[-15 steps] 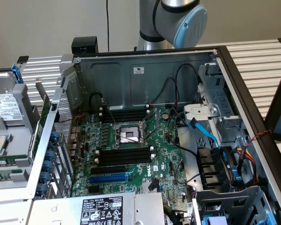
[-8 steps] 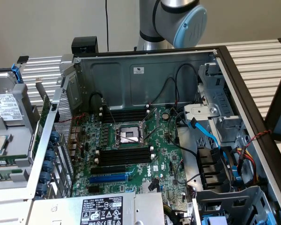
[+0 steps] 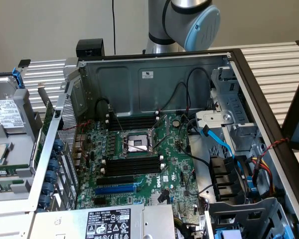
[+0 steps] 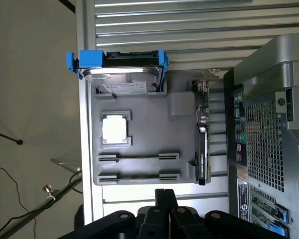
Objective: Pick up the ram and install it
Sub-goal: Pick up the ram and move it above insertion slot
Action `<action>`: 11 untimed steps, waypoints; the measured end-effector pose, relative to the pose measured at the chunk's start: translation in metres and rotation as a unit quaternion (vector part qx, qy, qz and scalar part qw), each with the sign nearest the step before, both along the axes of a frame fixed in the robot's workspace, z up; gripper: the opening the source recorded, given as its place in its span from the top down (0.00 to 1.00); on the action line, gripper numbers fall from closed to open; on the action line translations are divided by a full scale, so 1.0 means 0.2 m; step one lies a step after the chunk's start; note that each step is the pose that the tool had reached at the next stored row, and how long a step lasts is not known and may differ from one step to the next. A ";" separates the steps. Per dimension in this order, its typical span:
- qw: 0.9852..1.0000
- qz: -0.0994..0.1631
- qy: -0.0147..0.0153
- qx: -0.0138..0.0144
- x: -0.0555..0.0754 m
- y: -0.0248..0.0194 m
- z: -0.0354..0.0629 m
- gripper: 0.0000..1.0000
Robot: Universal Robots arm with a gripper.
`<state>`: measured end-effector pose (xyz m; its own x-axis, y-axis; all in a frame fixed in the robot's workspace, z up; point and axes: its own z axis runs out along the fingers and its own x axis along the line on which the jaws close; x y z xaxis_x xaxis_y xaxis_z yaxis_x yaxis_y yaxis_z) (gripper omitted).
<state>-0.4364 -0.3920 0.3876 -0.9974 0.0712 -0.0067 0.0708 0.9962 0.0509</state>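
Fingers (image 4: 159, 204) are noted clenched, empty, clear of the grey tray (image 4: 184, 107); the ram (image 4: 138, 156) is best gripped mid-length, squarely across its thin edge.

My arm (image 3: 162, 20) — silver tube sections, pale blue joint cap (image 3: 202, 27), my gripper (image 4: 165, 195) — matte black, round-headed pivot links

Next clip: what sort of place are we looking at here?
Probably a robotics lab bench for PC assembly: an open desktop case with its motherboard exposed lies on a slatted metal table, a grey parts tray holds a hard drive, and a robot arm stands behind it.
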 end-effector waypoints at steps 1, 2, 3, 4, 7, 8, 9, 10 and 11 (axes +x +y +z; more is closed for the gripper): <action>1.000 0.000 0.000 0.000 0.00 0.000 0.000 0.89; 1.000 0.000 0.000 0.000 0.00 0.000 0.000 0.89; 1.000 0.000 0.000 0.000 0.00 0.000 0.000 0.89; 1.000 0.000 0.000 0.000 0.00 0.000 0.000 0.89; 1.000 0.004 0.000 0.000 0.00 0.001 0.000 0.89; 1.000 0.012 0.000 0.000 0.00 0.001 0.000 0.89; 1.000 0.021 0.000 0.000 0.00 0.002 0.000 0.89; 1.000 0.030 0.000 0.000 0.00 0.002 0.000 0.89; 0.999 0.039 0.000 0.000 0.00 0.002 0.000 0.89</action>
<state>-0.4367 -0.3916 0.3875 -1.0000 -0.0072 -0.0068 -0.0076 0.9987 0.0509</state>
